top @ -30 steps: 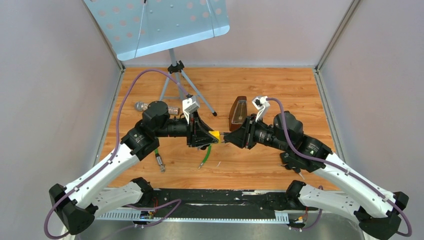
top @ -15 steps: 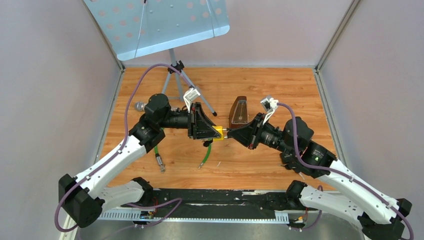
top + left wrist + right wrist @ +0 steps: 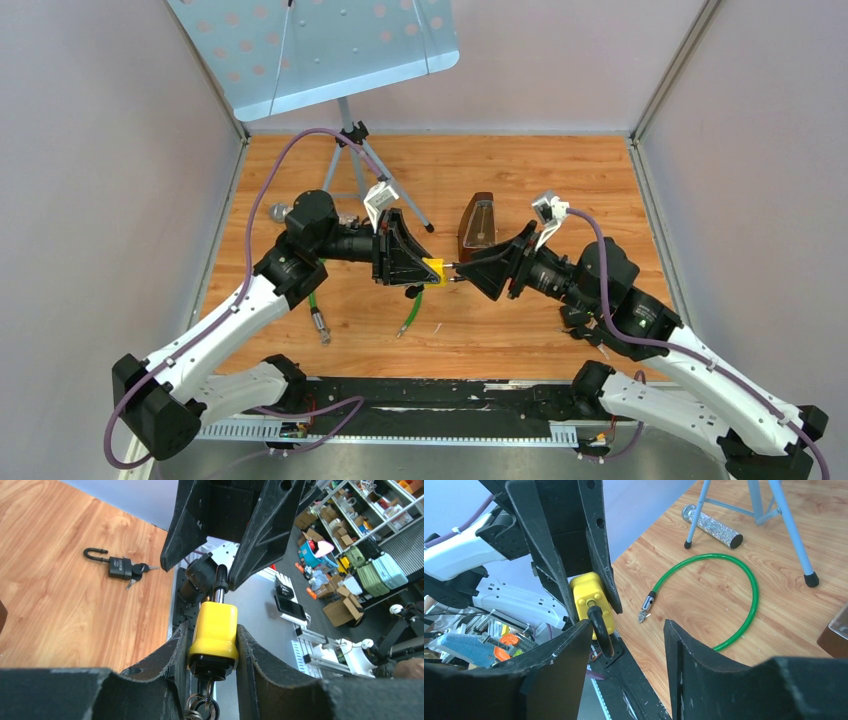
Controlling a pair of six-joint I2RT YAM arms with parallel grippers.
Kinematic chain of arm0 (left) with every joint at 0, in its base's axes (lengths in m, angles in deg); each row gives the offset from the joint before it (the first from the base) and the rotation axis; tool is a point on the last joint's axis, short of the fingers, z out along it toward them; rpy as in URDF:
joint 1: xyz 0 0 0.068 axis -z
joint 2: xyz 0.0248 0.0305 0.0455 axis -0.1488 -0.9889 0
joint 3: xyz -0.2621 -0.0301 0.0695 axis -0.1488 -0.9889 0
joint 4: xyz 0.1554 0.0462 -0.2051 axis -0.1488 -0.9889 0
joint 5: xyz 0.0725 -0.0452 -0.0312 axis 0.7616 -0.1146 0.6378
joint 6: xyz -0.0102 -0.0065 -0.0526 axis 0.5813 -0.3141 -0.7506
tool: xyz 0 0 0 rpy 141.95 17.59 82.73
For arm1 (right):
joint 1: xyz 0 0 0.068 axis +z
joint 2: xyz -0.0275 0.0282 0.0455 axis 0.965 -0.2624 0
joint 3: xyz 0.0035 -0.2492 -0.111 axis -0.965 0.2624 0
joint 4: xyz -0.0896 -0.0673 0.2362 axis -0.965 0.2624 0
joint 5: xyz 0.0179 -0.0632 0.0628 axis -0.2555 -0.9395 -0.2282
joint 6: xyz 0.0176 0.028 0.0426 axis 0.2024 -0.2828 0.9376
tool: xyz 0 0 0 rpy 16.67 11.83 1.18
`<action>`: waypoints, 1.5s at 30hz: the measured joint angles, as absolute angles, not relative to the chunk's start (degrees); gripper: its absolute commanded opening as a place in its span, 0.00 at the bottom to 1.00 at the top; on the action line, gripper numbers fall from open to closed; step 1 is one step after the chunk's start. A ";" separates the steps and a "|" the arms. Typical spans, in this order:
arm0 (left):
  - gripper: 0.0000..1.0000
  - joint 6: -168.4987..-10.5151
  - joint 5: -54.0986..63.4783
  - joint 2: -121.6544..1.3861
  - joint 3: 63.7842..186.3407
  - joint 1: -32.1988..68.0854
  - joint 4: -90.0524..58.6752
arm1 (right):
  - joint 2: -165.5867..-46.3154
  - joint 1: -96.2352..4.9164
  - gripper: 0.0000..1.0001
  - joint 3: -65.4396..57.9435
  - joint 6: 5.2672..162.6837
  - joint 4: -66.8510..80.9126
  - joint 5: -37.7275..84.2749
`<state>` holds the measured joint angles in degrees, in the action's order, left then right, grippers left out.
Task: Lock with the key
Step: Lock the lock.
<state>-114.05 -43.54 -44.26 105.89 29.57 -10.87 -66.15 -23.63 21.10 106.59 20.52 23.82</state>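
My left gripper is shut on a yellow padlock and holds it in the air over the table's middle. In the left wrist view the padlock sits between my fingers. A key with a ring of keys hangs from its underside, and its dark shackle points away. My right gripper faces it, open. In the right wrist view the shackle lies inside my right gripper, close to the left finger and not clamped, with the padlock behind it.
A second, black padlock with keys lies on the wooden table. A green cable, a glittery microphone and a tripod music stand are at left. A wooden metronome stands behind the grippers.
My right arm has risen slightly and its wrist has turned, with the jaws now open around the shackle. My left gripper has risen slightly with the padlock.
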 measured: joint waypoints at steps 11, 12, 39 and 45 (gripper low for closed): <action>0.00 -110.44 -43.73 -44.08 105.91 29.55 -16.01 | -67.37 -23.89 0.29 20.66 106.37 20.35 28.74; 0.00 -110.40 -43.76 -44.08 105.91 29.55 -16.12 | -67.90 -23.96 0.33 20.47 106.33 20.35 29.19; 0.00 -108.73 -43.78 -42.59 106.02 29.51 -20.08 | -67.87 -24.13 0.00 23.22 104.06 19.89 37.04; 0.00 -110.94 -44.19 -42.66 105.56 28.92 -18.26 | -69.56 -24.37 0.00 23.20 104.06 17.81 37.74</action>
